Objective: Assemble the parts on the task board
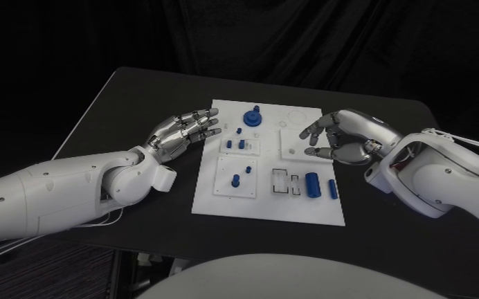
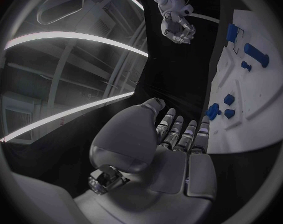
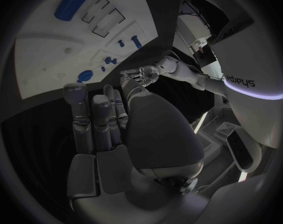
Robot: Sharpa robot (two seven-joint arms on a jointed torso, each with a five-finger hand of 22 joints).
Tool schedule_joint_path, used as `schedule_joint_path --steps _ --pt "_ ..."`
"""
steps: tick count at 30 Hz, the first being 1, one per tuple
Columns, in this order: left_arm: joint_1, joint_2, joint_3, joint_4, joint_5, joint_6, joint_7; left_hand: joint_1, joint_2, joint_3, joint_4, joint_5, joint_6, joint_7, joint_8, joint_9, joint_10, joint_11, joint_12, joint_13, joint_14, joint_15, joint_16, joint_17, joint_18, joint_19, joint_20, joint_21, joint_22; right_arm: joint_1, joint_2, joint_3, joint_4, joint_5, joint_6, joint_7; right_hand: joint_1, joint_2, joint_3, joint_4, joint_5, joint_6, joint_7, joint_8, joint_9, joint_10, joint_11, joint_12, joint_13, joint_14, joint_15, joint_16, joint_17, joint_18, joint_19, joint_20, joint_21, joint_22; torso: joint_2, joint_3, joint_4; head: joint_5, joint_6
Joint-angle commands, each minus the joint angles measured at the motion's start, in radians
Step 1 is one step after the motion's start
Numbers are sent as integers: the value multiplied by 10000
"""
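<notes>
The white task board point(image 1: 268, 209) lies mid-table. On it a round blue piece point(image 1: 253, 117) stands at the far end, two small blue pegs point(image 1: 235, 145) sit below it, and a blue cylinder point(image 1: 312, 183) lies beside a shorter blue part point(image 1: 332, 189) near the right edge. My left hand point(image 1: 185, 133) hovers at the board's left edge with its fingers stretched out, holding nothing. My right hand point(image 1: 334, 138) hangs over the board's far right part, fingers loosely bent and apart, with nothing in them. The left wrist view shows the left hand point(image 2: 175, 144) beside the board point(image 2: 265, 89).
Two empty rectangular slots point(image 1: 286, 181) sit left of the cylinder. The black table point(image 1: 140, 98) has bare room on both sides of the board. The right wrist view has my right hand point(image 3: 107, 124), the board point(image 3: 48, 50) and the left hand point(image 3: 138, 74) beyond.
</notes>
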Motion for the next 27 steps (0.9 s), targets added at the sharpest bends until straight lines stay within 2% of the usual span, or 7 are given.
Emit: schedule_joint_path --steps 1,4,5,8,13,20,27 --pt "-11 1 8 48 -271 -129 587 18 -64 51 -5 46 77 20 45 4 22 -28 29 13 65 19 40 12 -181 68 -4 47 -4 -79 -360 -7 72 1777 830 -587 50 99 -20 59 96 -85 -124 210 72 -53 -228 1096 664 18 -125 -88 -56 149 25 -149 -91 584 -46 -57 -18 -47 -2" --pt "-11 15 8 42 -284 -112 559 18 -47 72 -1 54 102 34 54 7 37 -31 57 17 78 22 52 14 -181 82 -3 53 7 -281 -688 -10 56 1824 1057 -1284 -349 106 -276 334 163 130 -298 724 283 492 -430 3340 2278 165 -230 -32 54 137 160 -275 4 618 -54 -67 -27 -66 -2" --pt "-11 17 8 40 -286 -104 551 16 -31 93 5 60 111 42 59 8 50 -24 70 20 85 23 59 15 -181 89 -1 56 8 -334 -729 -11 36 1750 1100 -1498 -748 120 -494 626 162 28 -352 1197 489 1850 -474 5644 5782 459 -303 186 406 66 428 -370 317 725 -50 -76 -42 -55 -2" --pt "-11 17 8 40 -290 -83 529 16 -31 93 5 60 111 42 59 8 50 -24 70 20 85 23 59 15 -181 89 -1 56 8 -508 -786 -14 -38 1352 1259 -2185 -1406 89 -816 924 141 55 -402 1773 752 3029 -441 6602 7725 761 -310 492 873 -24 697 -367 770 887 -60 -93 -94 11 -2" --pt "-11 35 8 31 -293 -52 500 11 12 144 24 69 120 56 67 9 68 -5 87 23 93 29 64 15 -184 106 1 63 13 -767 -706 -15 -138 789 1645 -3140 -2193 108 -1119 971 11 82 -524 2596 1187 3730 -523 7082 8883 782 -354 706 1259 36 581 -403 449 886 -45 -116 -30 -35 -2" --pt "-11 58 8 -7 -294 7 461 10 34 171 34 78 111 62 65 7 75 3 92 24 97 32 68 15 -186 109 2 65 9 -955 -416 -15 -318 167 2330 -4335 -4241 321 -1360 860 5 326 -973 4191 2285 7189 -1000 8197 13221 2434 -773 2885 4775 -534 1952 -788 4004 1720 -48 -116 -42 -79 -2" --pt "-12 54 7 -52 -295 43 416 10 50 196 40 88 110 66 66 6 90 16 116 27 101 36 72 16 -189 115 2 67 10 -1027 -178 -15 -455 -227 2586 -4925 -4985 203 -1112 1005 -150 179 -1231 4758 3022 7189 -1229 8197 13221 2690 -1049 3221 5412 -811 2398 -1092 5596 2060 -44 -118 -34 -135 -2"
